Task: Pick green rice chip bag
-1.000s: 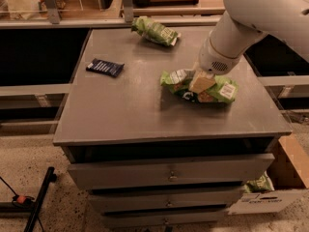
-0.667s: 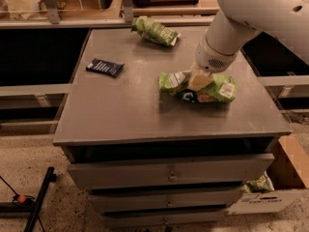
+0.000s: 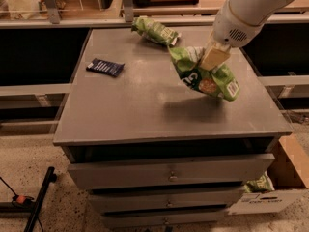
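Camera view: green rice chip bag [image 3: 206, 79] hangs from gripper fingers [image 3: 215, 57] (above cabinet [image 3: 120, 112]).

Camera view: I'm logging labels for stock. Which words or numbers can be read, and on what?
Nothing reads clearly.
Chip bag, held above the table by the tool: dark mark and white label, blurred.
Blue packet: white print, too small.
Box, lower right: dark print, blurred.

We identify a workshop or lab: a grey drawer cabinet [image 3: 169, 175], speckled floor [image 3: 29, 168], and a cardboard box [image 3: 285, 170] near right. The gripper [image 3: 212, 61] clamps the green rice chip bag [image 3: 205, 81] above the cabinet top.
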